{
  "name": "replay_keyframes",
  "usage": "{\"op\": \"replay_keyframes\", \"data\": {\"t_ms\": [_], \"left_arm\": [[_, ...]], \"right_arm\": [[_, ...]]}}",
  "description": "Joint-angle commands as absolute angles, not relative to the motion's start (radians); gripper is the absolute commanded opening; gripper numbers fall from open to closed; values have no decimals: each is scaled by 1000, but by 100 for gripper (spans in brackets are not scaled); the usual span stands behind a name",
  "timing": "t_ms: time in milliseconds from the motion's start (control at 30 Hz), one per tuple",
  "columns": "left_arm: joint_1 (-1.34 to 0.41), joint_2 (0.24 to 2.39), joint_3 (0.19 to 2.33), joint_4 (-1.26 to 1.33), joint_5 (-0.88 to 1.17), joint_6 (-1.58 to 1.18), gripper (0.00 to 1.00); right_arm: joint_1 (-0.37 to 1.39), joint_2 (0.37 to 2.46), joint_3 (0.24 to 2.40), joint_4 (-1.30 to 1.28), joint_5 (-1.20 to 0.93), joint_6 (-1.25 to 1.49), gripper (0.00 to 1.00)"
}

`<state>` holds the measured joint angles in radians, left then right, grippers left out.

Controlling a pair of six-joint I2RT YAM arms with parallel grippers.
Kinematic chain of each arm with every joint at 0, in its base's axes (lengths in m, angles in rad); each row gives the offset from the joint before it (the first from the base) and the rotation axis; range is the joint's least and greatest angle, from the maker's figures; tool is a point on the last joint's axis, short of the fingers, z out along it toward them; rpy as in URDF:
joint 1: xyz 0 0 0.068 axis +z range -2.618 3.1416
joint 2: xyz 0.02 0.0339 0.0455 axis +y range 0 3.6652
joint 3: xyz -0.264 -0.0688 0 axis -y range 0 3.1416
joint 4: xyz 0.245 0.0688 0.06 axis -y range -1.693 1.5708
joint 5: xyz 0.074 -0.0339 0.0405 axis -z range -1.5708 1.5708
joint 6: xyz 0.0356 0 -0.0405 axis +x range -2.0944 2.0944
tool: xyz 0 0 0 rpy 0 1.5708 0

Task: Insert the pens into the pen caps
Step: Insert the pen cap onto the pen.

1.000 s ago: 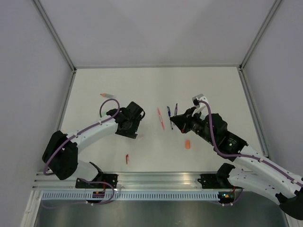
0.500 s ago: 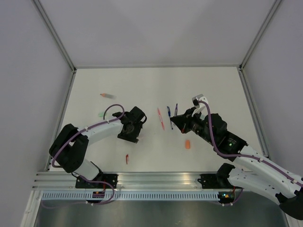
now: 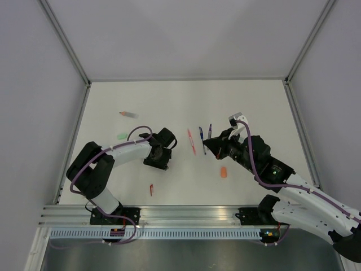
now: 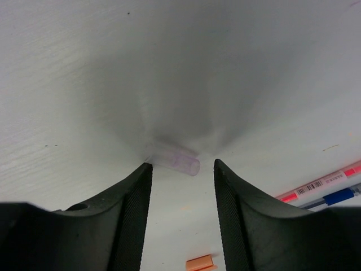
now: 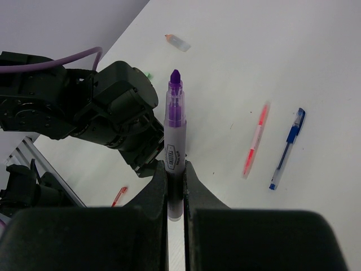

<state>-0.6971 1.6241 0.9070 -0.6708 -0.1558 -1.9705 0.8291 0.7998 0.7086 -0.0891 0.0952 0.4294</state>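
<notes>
The left hand [image 4: 182, 169] stands half-open, jaws flanking a clear cap [image 4: 175, 160]. At its 3 o'clock, the right hand [image 5: 175, 170] grips a purple pen [image 5: 175, 121].

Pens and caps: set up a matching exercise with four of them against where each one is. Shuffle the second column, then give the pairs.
1 purple pen
2 clear cap
3 blue pen
4 orange cap

A lying between the fingers of the open left gripper
B lying beside the red pen
C clamped in the right gripper
D lying by itself near the right gripper

Pairs: 1-C, 2-A, 3-B, 4-D
</notes>
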Motion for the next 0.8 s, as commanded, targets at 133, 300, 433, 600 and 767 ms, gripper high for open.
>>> {"op": "replay_keyframes", "data": {"t_ms": [133, 300, 433, 600, 767], "left_arm": [[-701, 1672, 923, -716, -170, -2431, 45], [-700, 1666, 927, -764, -202, -2450, 44], [-700, 1664, 920, -793, -221, -2471, 41], [-696, 1667, 917, -778, -238, -2461, 41], [-696, 1678, 923, -776, -230, -2454, 41]], "right_arm": [[827, 782, 707, -81, 101, 417, 0], [827, 782, 709, -84, 97, 417, 0], [827, 779, 707, -81, 98, 416, 0], [827, 784, 710, -86, 97, 416, 0], [828, 784, 709, -81, 97, 416, 0]]}}
